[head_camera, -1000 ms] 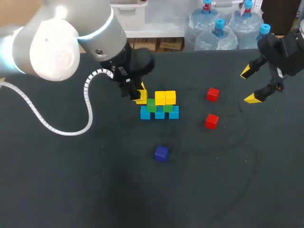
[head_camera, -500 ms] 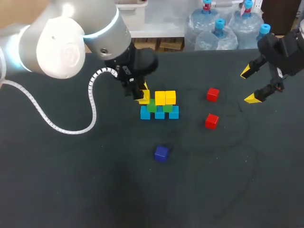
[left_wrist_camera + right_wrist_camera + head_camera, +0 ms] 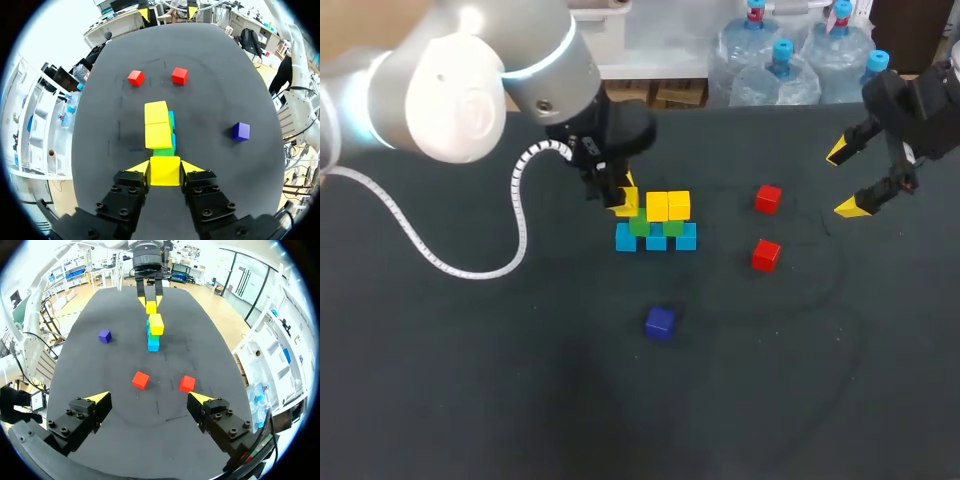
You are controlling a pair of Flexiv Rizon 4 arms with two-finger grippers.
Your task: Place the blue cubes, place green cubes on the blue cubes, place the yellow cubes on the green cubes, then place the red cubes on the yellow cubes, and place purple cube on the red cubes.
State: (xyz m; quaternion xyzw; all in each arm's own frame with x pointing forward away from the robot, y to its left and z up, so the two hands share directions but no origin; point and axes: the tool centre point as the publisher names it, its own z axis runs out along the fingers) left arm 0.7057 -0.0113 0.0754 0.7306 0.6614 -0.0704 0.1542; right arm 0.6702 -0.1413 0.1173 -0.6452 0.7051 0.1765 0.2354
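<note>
From above, the left gripper [image 3: 621,200] sits at the left end of the stack, its fingers clamped on a small yellow cube [image 3: 624,204]. This cube hangs over the left end of a row of three light-blue cubes [image 3: 656,241] on the dark table [image 3: 470,380]. Two green cubes [image 3: 672,227] rest on that row, and two more yellow cubes [image 3: 668,205] rest on the green ones. Two red cubes [image 3: 768,198] lie to the right of the stack, apart from each other. A purple cube [image 3: 660,322] lies alone nearer the camera. The right gripper [image 3: 844,180] hangs near the table's right edge, well apart from the cubes.

Through the left wrist camera, both yellow fingertips press the held cube's sides (a firm two-sided grip). A green cube shows just ahead of it, then the two stacked yellow cubes in line, with slivers of blue at their side. Whether the held cube touches the green one I cannot tell. The red cubes lie beyond, the purple cube off to one side.

Through the right wrist camera, this gripper's fingers stand wide apart with nothing between them. The red cubes lie just ahead, the stack and the left gripper farther on.
</note>
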